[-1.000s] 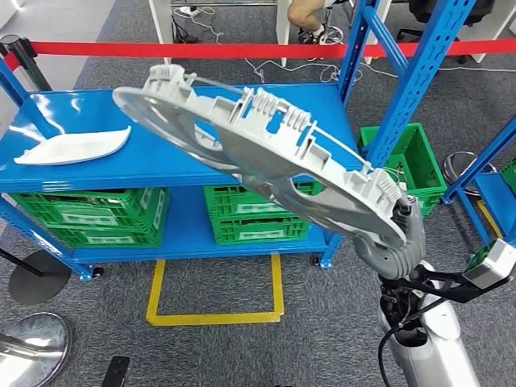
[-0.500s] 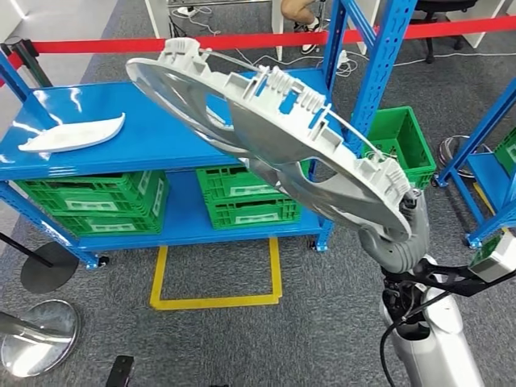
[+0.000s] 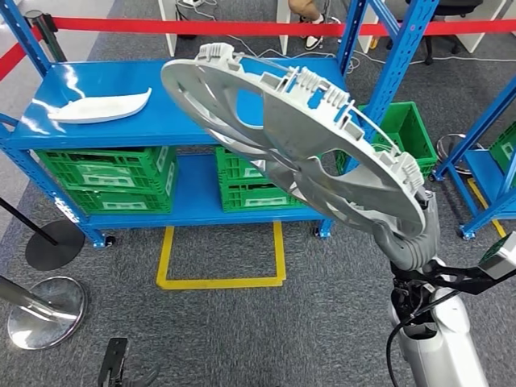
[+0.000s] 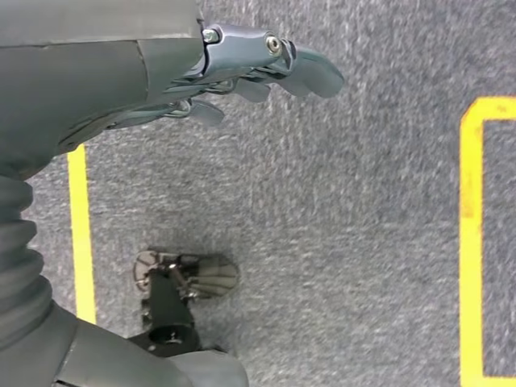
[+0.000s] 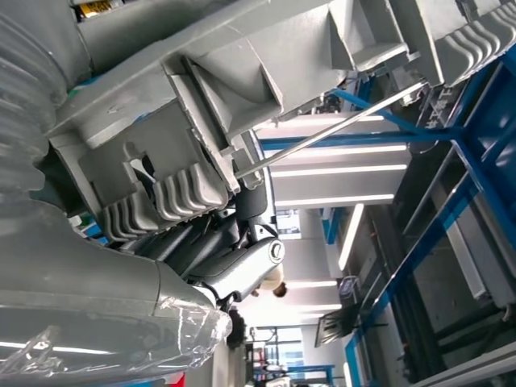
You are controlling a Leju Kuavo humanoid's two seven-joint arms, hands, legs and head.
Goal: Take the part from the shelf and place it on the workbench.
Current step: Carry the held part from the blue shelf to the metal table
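Grey carpet (image 3: 243, 322) covers the floor, with a yellow taped square (image 3: 219, 256) marked on it in front of a blue shelf (image 3: 182, 121). Behind the shelf a red barrier tape (image 3: 182, 26) runs across the room.

Largest of all is the part (image 3: 292, 137), a big grey round plastic frame with ribs and clips along its rim. It is in the air, tilted, in front of the shelf's right end and touching no surface. The right hand (image 3: 410, 242) grips it at its lower right rim; in the right wrist view the dark fingers (image 5: 237, 270) are closed under the ribbed edge of the part (image 5: 182, 161).

On the shelf's lower level stand green crates (image 3: 110, 181), and one more green crate (image 3: 405, 137) is on the floor past the shelf's right end. A white curved piece (image 3: 100, 107) lies near the left end of the shelf's top surface.

The left hand (image 4: 243, 68) hangs above the carpet, holding nothing, its fingers stretched out and slightly apart.
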